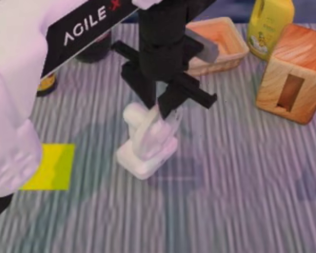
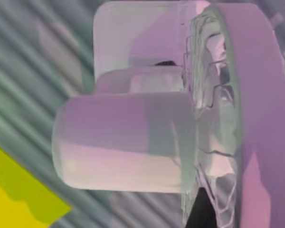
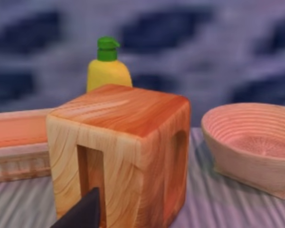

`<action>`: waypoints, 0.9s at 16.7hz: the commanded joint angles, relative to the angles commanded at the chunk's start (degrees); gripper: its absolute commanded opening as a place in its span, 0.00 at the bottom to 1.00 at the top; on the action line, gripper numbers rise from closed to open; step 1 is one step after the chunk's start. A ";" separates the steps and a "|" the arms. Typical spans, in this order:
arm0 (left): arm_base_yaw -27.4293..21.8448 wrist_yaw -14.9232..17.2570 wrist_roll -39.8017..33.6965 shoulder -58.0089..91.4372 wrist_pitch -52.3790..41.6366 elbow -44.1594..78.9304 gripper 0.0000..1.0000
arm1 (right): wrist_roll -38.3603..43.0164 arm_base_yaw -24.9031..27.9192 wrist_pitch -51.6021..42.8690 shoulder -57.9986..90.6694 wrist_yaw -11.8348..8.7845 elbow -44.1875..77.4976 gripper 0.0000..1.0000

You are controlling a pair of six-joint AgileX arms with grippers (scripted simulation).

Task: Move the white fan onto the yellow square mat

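Observation:
The white fan (image 1: 146, 141) stands near the middle of the table, its flat base toward the front and its caged head up between black fingers. My left gripper (image 1: 160, 108) reaches down from above and is shut on the fan's head. Up close in the left wrist view, the fan (image 2: 133, 137) fills the picture and one dark fingertip (image 2: 199, 211) lies against the cage. The yellow square mat (image 1: 50, 166) lies flat to the fan's left, partly under my left arm's white casing, and its corner (image 2: 14, 199) shows in the left wrist view. My right gripper (image 3: 83, 213) is outside the top view, facing the wooden block.
A hollow wooden block (image 1: 295, 74) sits at the back right with a yellow bottle (image 1: 271, 26) behind it. An orange basket tray (image 1: 221, 45) stands at the back centre. A dark jar (image 1: 92, 47) is at the back left. A woven bowl (image 3: 251, 142) shows beside the block.

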 joint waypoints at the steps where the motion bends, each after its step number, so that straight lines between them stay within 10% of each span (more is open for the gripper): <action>1: 1.59 -0.01 4.13 -1.39 0.63 -2.10 0.00 | 0.00 0.00 0.00 0.00 0.00 0.00 1.00; 15: 27.87 0.09 73.63 -28.26 14.28 -38.90 0.00 | 0.00 0.00 0.00 0.00 0.00 0.00 1.00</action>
